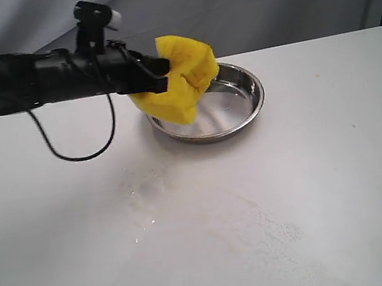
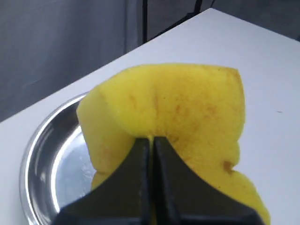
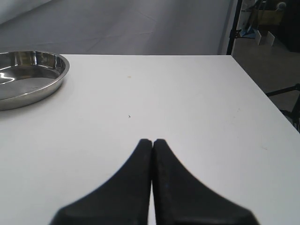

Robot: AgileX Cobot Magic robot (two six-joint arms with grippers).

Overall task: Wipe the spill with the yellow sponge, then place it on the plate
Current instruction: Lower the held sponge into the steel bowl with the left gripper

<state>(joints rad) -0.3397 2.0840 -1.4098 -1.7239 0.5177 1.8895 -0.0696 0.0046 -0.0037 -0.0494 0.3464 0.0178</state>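
Note:
My left gripper [image 1: 162, 74] is shut on the yellow sponge [image 1: 180, 78], pinching it so it folds, and holds it in the air over the near-left rim of the steel plate [image 1: 248, 107]. In the left wrist view the black fingertips [image 2: 140, 150] bite into the sponge [image 2: 178, 103], with the plate [image 2: 42, 154] below it. No amber puddle shows; only a faint wet smear [image 1: 148, 195] marks the white table in front of the plate. My right gripper [image 3: 152, 140] is shut and empty above bare table, out of the exterior view, with the plate [image 3: 33, 79] off to one side.
A black cable [image 1: 81, 151] droops from the left arm toward the table. The table's far edge runs behind the plate [image 1: 306, 41]. In the right wrist view the table ends at a side edge [image 3: 262, 93], with stands and clutter beyond.

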